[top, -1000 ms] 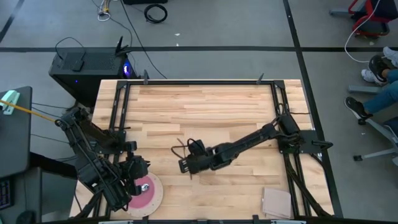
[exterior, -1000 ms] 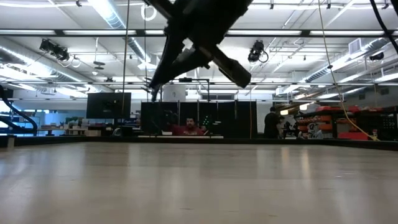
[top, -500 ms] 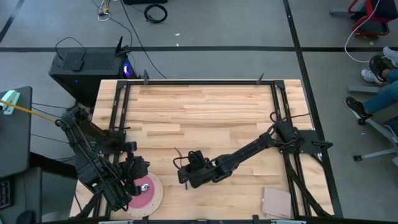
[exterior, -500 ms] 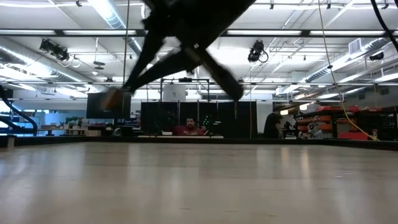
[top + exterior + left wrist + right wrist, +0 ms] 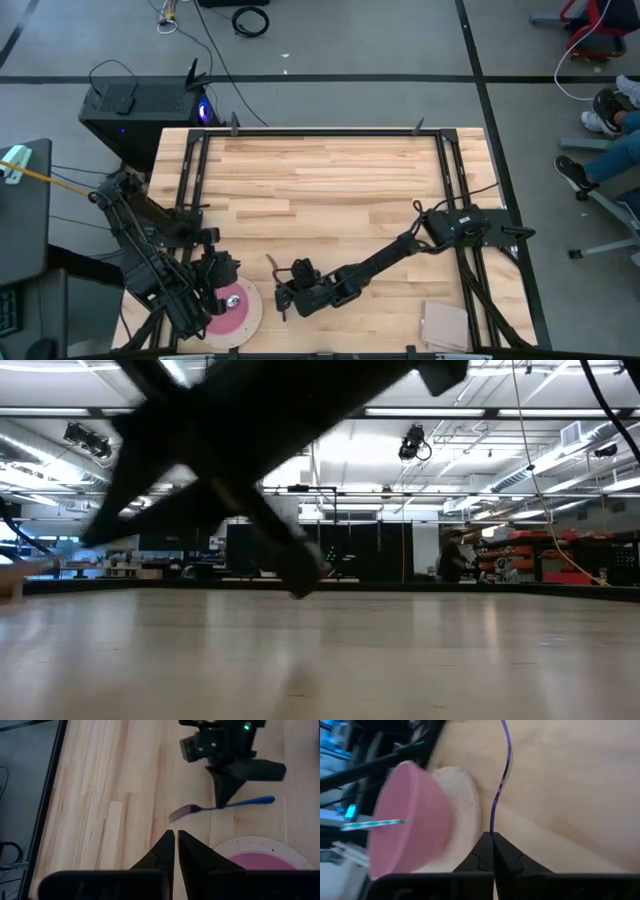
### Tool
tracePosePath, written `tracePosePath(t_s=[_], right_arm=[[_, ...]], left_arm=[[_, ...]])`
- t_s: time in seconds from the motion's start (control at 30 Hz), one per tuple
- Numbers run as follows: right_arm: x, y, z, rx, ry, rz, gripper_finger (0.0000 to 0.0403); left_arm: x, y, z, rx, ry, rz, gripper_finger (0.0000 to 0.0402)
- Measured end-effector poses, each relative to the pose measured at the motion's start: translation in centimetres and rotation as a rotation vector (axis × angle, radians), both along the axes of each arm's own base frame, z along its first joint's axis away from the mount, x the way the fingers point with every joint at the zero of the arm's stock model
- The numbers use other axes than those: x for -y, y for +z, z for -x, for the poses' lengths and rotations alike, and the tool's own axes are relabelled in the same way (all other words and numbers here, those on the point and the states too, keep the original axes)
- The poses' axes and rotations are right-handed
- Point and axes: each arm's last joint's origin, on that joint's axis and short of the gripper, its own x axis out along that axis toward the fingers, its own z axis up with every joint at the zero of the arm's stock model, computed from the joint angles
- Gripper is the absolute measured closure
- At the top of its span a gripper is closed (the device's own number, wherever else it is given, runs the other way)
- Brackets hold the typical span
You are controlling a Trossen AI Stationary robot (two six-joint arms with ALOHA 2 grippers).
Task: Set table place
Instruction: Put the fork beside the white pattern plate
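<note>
Fork [image 5: 220,807] with its blue-teal handle is clamped in the right end effector [image 5: 283,297], carried low over the near-left part of the worktop [image 5: 330,180], just right of the plate [image 5: 246,312]. It is one thin, stiff, light utensil, probably slick on its metal; the grip sits on the handle, tines pointing away, which looks the sound place to hold, since it lets the fork be laid flat beside the plate. One round off-white speckled plate lies at the near-left corner with one pink bowl [image 5: 230,302] on it; both look rigid and breakable, so they are best approached gently. A thin utensil, perhaps a spoon [image 5: 372,824], seems to lie across the bowl, though that is hard to tell. Left end effector [image 5: 175,837] hangs beside the bowl with fingers closed together, holding nothing. One tan pad [image 5: 444,325] sits near-right.
</note>
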Motion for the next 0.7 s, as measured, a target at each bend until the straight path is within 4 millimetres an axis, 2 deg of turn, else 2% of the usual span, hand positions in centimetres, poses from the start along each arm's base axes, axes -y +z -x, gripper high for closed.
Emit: tracePosePath(t_s=[0.17, 0.5, 0.7], right_arm=[[-0.9, -0.1, -1.5, 0.014, 0.010, -0.002, 0.0403], [-1.3, -1.8, -1.4, -0.036, -0.053, -0.034, 0.0403], [-1.5, -1.9, -1.3, -0.039, -0.057, -0.039, 0.0403]], left_arm=[[0.0, 0.0, 0.0, -0.003, -0.001, 0.006, 0.0376], [0.2, 0.0, 0.2, -0.017, -0.010, 0.020, 0.0368], [0.2, 0.0, 0.2, -0.017, -0.010, 0.020, 0.0375]])
